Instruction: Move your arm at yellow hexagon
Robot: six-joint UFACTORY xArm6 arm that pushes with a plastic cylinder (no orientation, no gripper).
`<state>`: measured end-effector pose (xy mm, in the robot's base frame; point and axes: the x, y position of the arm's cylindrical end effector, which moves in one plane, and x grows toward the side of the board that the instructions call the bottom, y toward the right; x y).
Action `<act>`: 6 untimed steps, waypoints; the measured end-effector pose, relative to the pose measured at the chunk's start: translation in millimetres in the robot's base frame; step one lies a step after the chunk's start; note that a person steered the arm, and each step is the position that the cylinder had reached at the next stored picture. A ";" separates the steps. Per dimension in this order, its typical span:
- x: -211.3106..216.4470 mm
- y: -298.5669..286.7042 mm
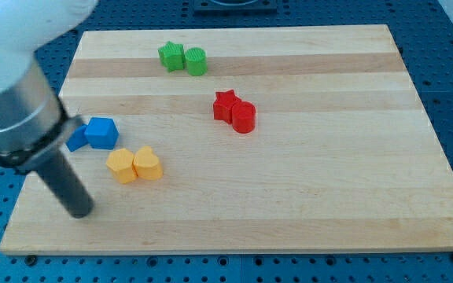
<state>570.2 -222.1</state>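
Observation:
The yellow hexagon (121, 166) lies on the wooden board (305, 196) at the view's lower left, touching a second yellow block (147, 163) on its right that looks heart-shaped. My dark rod comes down from the view's upper left. My tip (81, 214) rests on the board below and to the left of the yellow hexagon, a short gap away and not touching it.
A blue cube (101, 132) and a small blue piece (76, 140), partly hidden by the arm, lie just above the yellow pair. A green star (171, 55) and green cylinder (196, 60) sit at the top. A red star (225, 105) and red cylinder (244, 117) sit at centre.

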 end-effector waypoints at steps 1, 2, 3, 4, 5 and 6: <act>-24.1 -48.1; -44.0 -49.2; -45.3 -22.1; -54.9 10.6; -69.0 27.3; -74.4 49.0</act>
